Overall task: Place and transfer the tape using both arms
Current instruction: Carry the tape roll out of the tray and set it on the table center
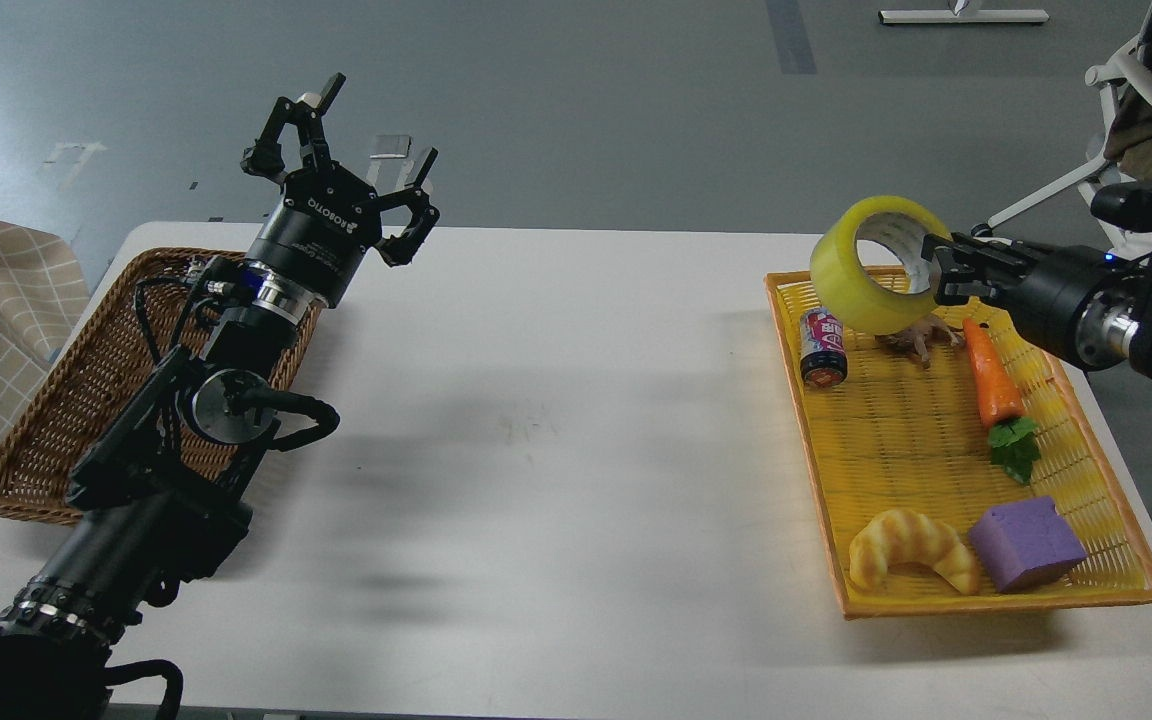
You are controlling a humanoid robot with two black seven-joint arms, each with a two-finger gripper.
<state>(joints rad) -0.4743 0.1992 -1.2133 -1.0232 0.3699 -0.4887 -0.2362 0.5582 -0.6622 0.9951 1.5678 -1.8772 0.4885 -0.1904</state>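
While the yellow tray (1116, 590) on the white table (556, 420) carries one can (823, 347), one carrot (994, 385), one croissant toy (911, 563), one purple block (1026, 545) and a small brown item I can't identify, nothing blocks mid-table. My right gripper (936, 268) reaches in level from the right, fingers pinching the tape (866, 262) through its core, roll lifted over the tray's far corner. Left gripper (346, 150) angles up over the wicker basket (56, 420), fingers spread, empty. One tape, two arms.

There were two baskets: one brown wicker basket (56, 420) at the tabletop's left edge and one yellow tray (1086, 590) at its right edge. One tape roll (861, 285), one can (823, 347), one carrot (994, 378), one croissant (911, 562), one purple block (1026, 545).
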